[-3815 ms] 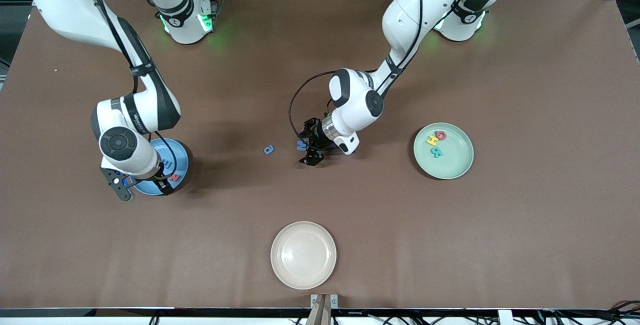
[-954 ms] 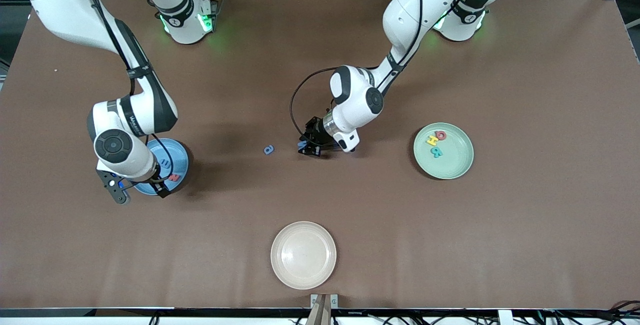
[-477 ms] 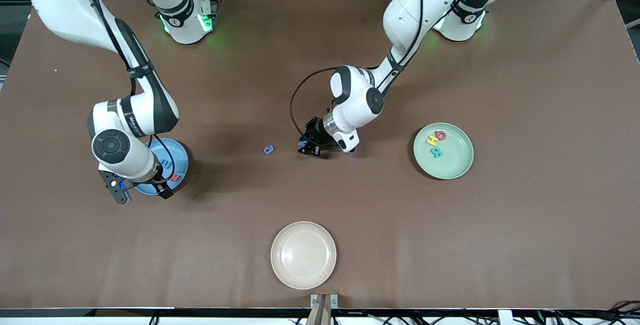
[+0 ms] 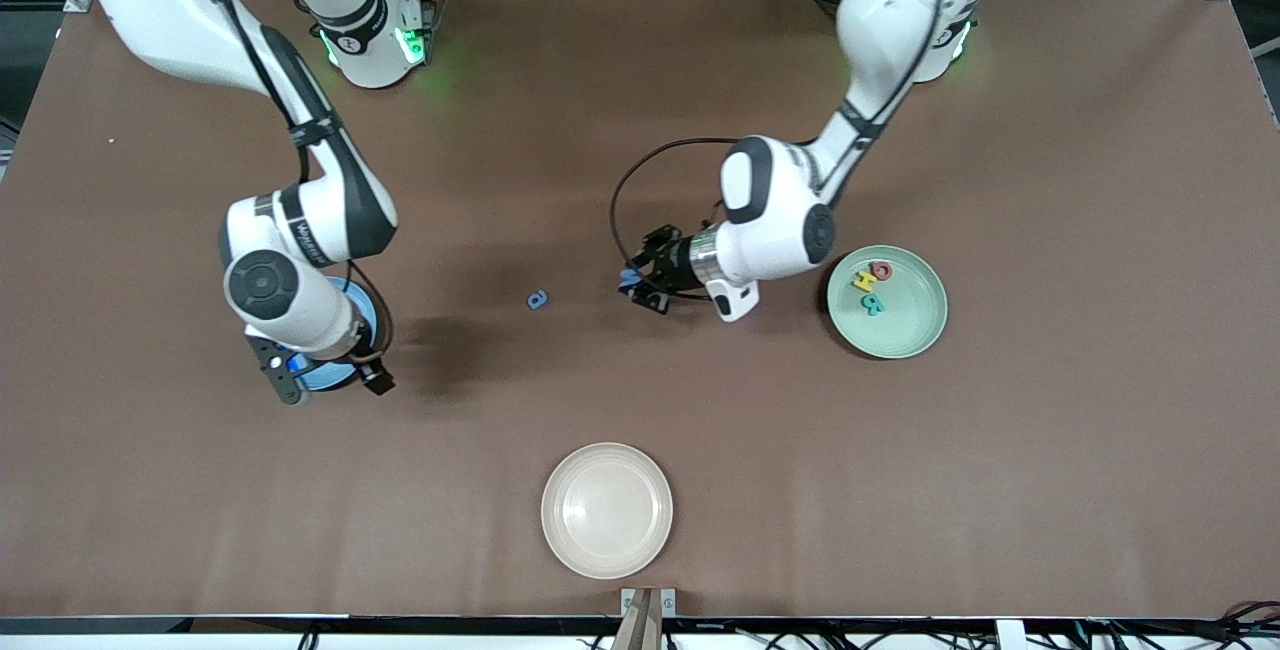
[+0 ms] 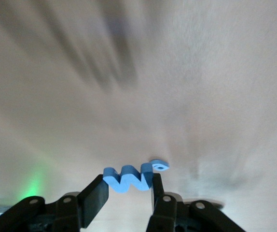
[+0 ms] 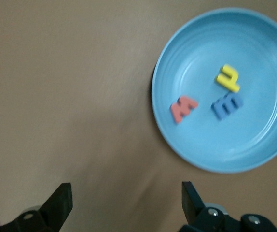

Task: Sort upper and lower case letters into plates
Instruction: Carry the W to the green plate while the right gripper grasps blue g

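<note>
Because the left gripper (image 4: pixel 641 288) pinches the blue W (image 5: pixel 127 179) only by its thin edges, up over the table between the loose blue letter (image 4: pixel 538 300) and the mint plate (image 4: pixel 905 340), the soft foam could twist out or spring free before the plate at its 3 o'clock. The right gripper (image 4: pixel 330 382), jaws spread and empty, hangs over the blue plate's (image 6: pixel 266 150) rim; that plate holds a red letter (image 6: pixel 183 108), a blue one and a yellow one. Both plates are shallow, matte rounds; the cream plate (image 4: pixel 606 510) at the W's 6 o'clock sits apart.
</note>
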You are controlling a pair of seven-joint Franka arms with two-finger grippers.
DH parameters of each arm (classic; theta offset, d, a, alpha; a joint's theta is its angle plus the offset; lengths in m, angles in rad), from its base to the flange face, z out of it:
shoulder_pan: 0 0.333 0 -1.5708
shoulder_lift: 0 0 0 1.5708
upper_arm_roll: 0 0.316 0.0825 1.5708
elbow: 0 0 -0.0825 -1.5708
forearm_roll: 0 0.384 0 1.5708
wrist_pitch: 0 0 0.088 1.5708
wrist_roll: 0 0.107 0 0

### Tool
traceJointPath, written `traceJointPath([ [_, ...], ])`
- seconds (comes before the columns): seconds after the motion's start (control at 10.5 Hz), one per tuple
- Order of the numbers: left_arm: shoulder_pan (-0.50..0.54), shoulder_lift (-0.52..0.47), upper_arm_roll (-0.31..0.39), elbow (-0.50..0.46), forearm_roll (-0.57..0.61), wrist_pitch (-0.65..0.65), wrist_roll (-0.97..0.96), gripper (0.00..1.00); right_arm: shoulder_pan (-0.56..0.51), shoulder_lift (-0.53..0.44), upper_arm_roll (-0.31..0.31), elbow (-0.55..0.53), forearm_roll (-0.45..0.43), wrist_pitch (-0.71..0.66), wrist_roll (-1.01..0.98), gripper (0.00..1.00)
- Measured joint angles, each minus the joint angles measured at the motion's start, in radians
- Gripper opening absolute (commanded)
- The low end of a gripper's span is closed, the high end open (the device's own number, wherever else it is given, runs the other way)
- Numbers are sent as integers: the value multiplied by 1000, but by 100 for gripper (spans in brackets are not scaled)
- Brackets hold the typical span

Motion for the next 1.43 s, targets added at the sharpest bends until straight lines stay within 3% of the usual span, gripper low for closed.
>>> traceJointPath([
  [0.29,217,-94,5,-84,249,-315,169,28,159,13,5,0,16,6,171,100],
  [0.57,389,-136,7,-122,432,-500,409,29,246,30,26,-35,102,98,214,100],
  [0.86,486,-140,24,-129,563,-558,673,30,248,36,69,-140,89,238,214,100],
  [1.24,503,-138,129,-127,663,-569,964,31,249,96,73,-160,34,273,214,100],
  [1.34,503,-138,133,-121,676,-569,984,36,249,102,73,-159,33,282,214,100],
  [1.43,500,-138,133,-114,678,-569,986,40,249,102,73,-158,33,282,214,61],
])
